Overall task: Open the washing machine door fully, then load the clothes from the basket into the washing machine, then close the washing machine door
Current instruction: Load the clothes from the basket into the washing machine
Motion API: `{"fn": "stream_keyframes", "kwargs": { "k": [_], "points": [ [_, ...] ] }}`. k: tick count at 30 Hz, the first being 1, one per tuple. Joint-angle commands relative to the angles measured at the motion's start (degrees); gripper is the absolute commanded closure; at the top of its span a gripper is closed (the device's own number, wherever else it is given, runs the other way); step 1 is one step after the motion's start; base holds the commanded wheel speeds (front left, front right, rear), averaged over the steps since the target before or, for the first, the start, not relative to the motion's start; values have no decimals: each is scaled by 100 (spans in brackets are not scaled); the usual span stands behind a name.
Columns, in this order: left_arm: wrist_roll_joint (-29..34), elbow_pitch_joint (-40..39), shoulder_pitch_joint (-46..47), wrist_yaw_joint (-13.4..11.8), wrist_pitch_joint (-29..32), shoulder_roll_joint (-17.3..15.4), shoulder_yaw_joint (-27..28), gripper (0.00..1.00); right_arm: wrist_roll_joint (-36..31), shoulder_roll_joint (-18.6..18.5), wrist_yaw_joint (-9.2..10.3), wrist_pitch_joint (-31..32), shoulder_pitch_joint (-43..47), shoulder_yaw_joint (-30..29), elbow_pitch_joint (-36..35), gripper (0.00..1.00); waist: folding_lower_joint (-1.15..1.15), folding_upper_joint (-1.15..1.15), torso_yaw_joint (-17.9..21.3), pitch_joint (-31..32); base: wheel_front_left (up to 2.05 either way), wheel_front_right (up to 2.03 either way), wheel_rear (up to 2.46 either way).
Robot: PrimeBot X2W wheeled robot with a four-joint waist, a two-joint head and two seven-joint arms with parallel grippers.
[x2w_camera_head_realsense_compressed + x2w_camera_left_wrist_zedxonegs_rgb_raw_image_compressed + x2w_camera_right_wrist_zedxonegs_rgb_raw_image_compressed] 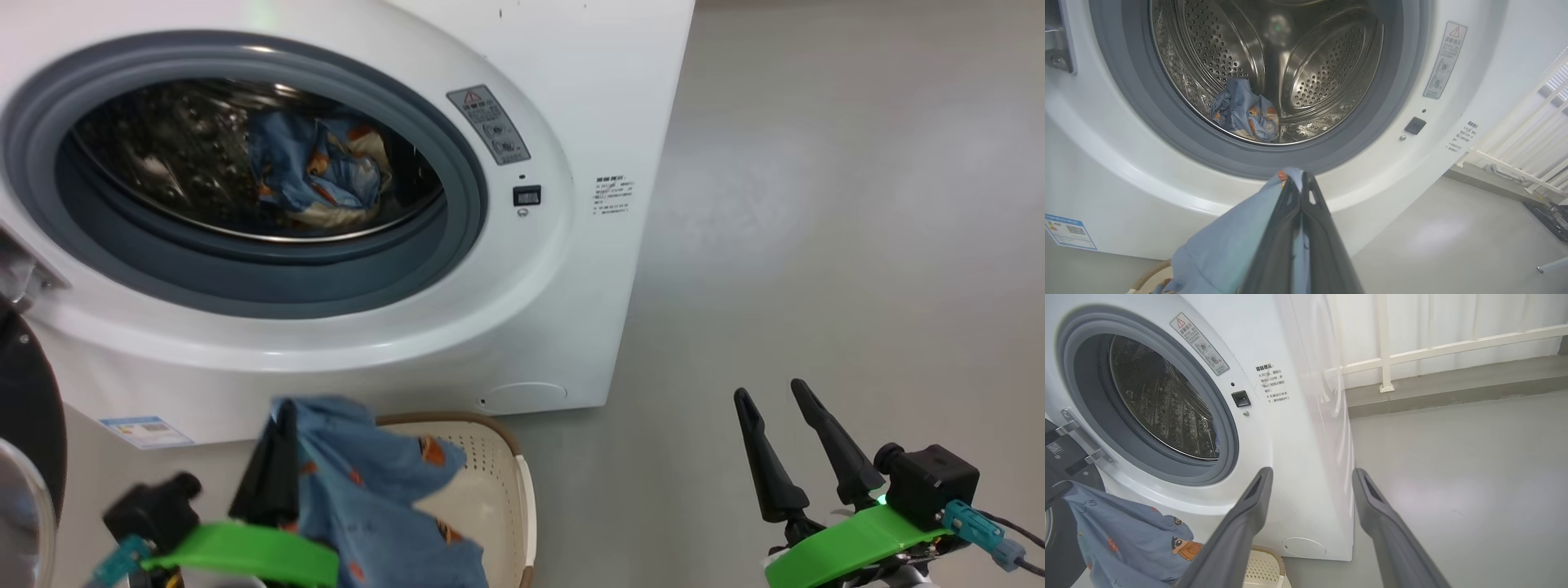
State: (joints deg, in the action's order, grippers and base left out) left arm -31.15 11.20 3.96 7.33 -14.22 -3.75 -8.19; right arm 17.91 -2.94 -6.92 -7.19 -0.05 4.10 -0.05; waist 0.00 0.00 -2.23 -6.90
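The left gripper [284, 412] is clenched on a piece of the clothes [367, 490], which hangs over the basket [498, 474] at 7 o'clock in the head view. A second piece [314, 175] lies in the drum [1331, 61] of the washing machine [571, 269], at 10 o'clock. The washing machine door [28, 408] stands open at 8 o'clock. The right gripper [770, 389] is released and empty at 5 o'clock.

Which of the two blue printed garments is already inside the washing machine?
The crumpled garment lying in the drum. The other garment hangs from the shut left gripper, above the basket.
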Motion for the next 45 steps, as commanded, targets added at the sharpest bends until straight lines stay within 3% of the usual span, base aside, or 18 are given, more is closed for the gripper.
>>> {"fn": "stream_keyframes", "kwargs": {
  "k": [1, 16, 26, 39, 45],
  "points": [
    [-236, -171, 431, 15, -77, -40, 273, 100, 11, 5, -57, -52, -203, 132, -155, 0, 0, 0, 34, -206, 0, 0, 0],
    [-437, 223, 2603, 15, -78, -615, 575, 100, -86, 6, -57, -81, -549, 167, -316, 0, 0, 0, 428, -1442, 0, 0, 0],
    [-704, 1361, 4605, 15, -74, -1252, 446, 100, -70, 6, -57, -269, -832, 193, -393, 0, 0, 0, 806, -2582, 0, 0, 0],
    [-635, 2967, 6761, 15, -67, -2275, -181, 100, 135, 6, -57, -624, -1174, 402, -207, 0, 0, 0, 1333, -3683, 0, 0, 0],
    [-492, 3171, 7519, 15, -75, -2470, 189, 100, 210, 6, -57, -721, -1295, 502, -84, 0, 0, 0, 1479, -3857, 0, 0, 0]
  ]
}}
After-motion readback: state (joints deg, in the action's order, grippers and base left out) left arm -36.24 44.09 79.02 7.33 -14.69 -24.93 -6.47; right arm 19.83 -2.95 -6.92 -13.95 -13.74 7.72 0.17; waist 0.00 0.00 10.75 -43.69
